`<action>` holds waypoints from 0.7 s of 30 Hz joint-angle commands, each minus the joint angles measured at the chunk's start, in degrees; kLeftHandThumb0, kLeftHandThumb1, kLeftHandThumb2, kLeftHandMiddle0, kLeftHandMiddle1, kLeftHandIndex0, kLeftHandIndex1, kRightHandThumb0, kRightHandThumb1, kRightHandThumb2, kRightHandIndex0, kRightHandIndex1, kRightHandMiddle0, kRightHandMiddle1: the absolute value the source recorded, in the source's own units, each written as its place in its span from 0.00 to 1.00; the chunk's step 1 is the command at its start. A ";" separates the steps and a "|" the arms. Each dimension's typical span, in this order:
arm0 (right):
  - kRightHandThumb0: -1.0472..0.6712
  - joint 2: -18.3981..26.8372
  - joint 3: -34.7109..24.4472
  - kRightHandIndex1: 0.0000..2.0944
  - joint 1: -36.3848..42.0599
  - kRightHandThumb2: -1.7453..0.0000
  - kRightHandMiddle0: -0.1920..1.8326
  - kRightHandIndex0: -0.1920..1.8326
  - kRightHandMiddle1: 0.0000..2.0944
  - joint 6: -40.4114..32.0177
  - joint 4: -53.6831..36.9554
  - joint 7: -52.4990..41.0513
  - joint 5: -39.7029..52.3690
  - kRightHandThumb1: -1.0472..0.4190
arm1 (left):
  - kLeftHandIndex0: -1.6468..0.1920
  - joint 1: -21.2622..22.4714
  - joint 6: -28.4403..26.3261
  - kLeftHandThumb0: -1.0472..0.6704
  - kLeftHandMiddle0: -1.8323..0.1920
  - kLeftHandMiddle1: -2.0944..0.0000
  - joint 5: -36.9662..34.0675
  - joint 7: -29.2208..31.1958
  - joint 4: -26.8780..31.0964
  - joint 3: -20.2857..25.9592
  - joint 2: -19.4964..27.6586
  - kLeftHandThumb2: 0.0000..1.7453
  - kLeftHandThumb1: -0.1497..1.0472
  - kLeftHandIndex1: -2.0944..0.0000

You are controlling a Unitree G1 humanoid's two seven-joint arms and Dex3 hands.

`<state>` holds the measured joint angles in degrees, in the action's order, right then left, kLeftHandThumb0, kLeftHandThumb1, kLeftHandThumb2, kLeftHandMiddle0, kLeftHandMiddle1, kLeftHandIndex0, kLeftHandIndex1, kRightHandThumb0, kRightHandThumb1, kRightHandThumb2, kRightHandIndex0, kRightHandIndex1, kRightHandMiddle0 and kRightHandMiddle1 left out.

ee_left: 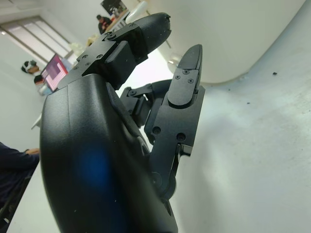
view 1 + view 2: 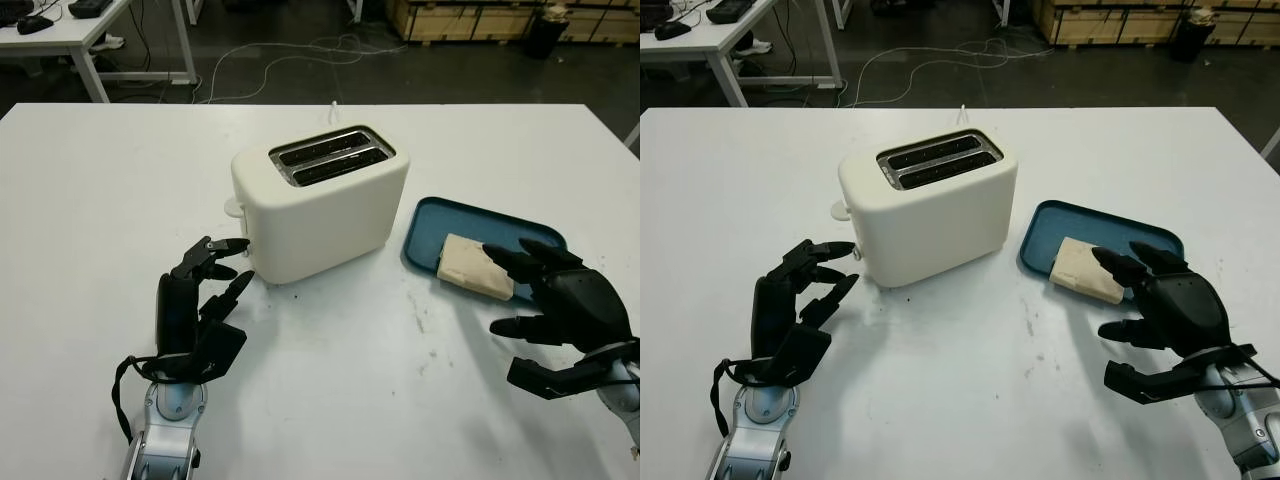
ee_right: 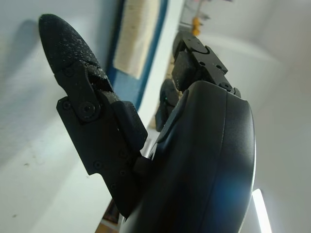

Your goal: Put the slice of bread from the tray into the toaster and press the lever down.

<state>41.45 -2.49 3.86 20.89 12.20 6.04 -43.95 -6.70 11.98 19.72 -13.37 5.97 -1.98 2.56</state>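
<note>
White worktop (image 2: 120, 180) fills most of the scene, with a dark floor, loose cables (image 2: 290, 60) and stacked wooden crates (image 2: 470, 18) behind it. Taking the cream toaster (image 2: 320, 205) as the landmark: it stands near the middle of the worktop, its two slots (image 2: 330, 155) facing up with nothing in them, and a small lever (image 2: 233, 208) juts from the end that faces the left hand. Just beside the toaster's other end lies the blue tray (image 2: 440, 220), and the slice of bread (image 2: 472, 265) lies in it, toward the tray's near edge. The right hand (image 2: 545, 295) is open at the tray's near side, holding nothing; its fingertips (image 2: 497, 256) reach over the bread, though whether they touch it is hard to tell. The left hand (image 2: 205, 290) is open too, near the toaster's lever end, its fingertips (image 2: 238, 243) close to the toaster's lower corner.
</note>
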 commanded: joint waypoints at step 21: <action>0.39 -2.61 16.71 0.03 -11.21 0.98 0.37 0.36 0.02 5.47 29.34 42.91 -7.75 0.12 | 0.55 -0.61 0.65 0.47 0.62 0.41 0.56 -0.07 0.68 -0.18 0.74 0.08 0.89 0.67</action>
<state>39.65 12.97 -6.83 25.76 39.86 48.51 -51.34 -6.87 12.00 19.76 -13.22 6.04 -1.98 3.07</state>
